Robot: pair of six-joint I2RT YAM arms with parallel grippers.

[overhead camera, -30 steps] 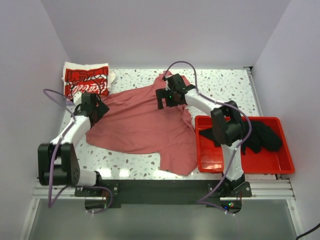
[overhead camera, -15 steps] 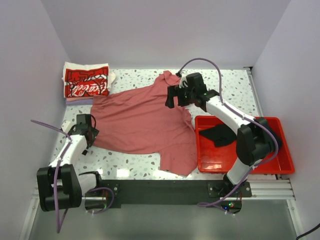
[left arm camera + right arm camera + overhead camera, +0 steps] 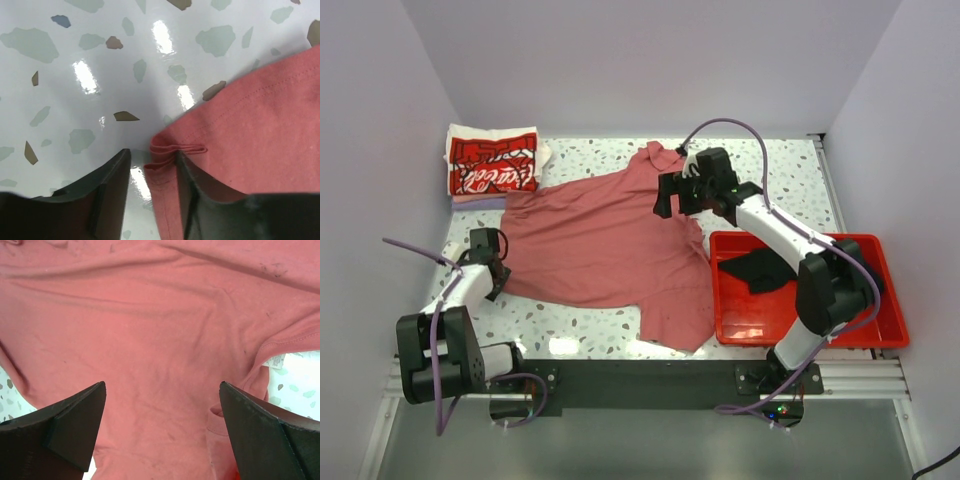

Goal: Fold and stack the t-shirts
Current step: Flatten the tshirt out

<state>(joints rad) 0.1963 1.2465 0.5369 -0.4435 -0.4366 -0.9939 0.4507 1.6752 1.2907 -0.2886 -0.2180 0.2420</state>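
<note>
Left claw (image 3: 151, 156) straddles corner of dusty-red t-shirt (image 3: 260, 115).

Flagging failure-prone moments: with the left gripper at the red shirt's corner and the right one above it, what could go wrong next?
1. The left gripper straddles only the tip of the doubled hem corner of the red shirt; a shallow pinch may slip on lifting.
2. The right gripper hangs open over mid-cloth near a white label, not an edge; grabbing there could bunch layers.
3. The shirt's near side lies beside the red bin; dragging might snag it.
</note>
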